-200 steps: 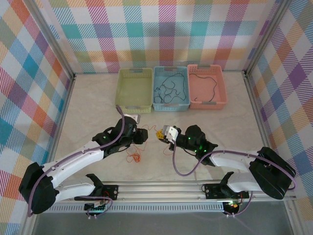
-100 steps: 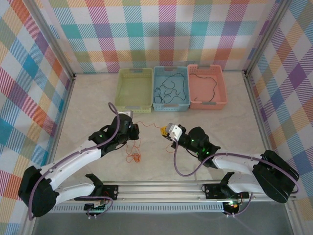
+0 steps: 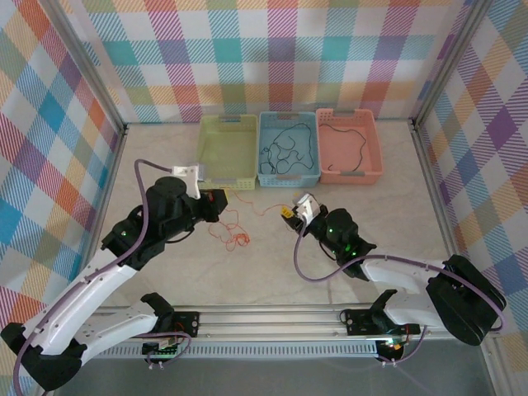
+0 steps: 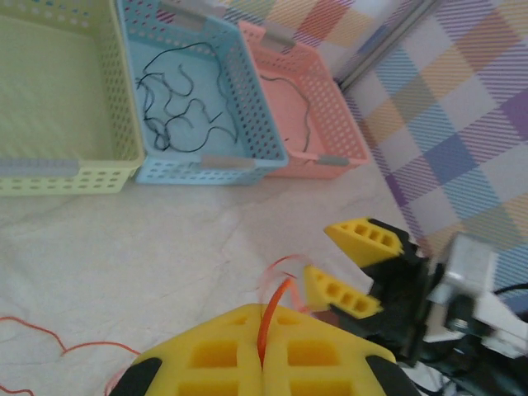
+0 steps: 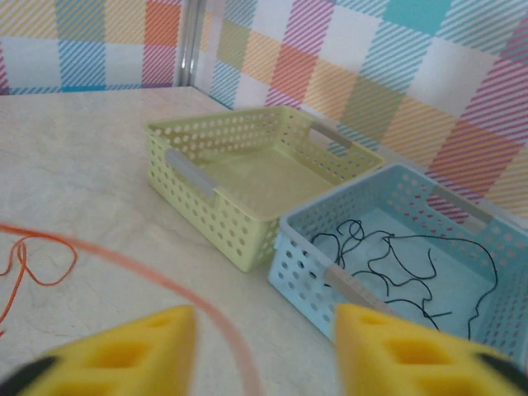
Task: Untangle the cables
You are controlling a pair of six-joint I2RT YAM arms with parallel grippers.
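Cable in orange (image 4: pixel 279 294) is pinched by left gripper (image 4: pixel 262 328); right gripper (image 5: pixel 264 322) stands spread.

Three walls (image 3: pixel 280 49) enclose the workspace, all covered in a diagonal plaid of teal, orange, purple, pink and yellow squares on white. Silver metal posts (image 3: pixel 87 70) run along the back corners where the panels meet. The surface (image 3: pixel 396 206) is pale beige with a faint marbled, slightly wrinkled look, lit evenly with only soft shadows. Along its near edge lies a silver slotted rail (image 3: pixel 272 317), with a plain grey strip (image 3: pixel 289 371) in front of it.
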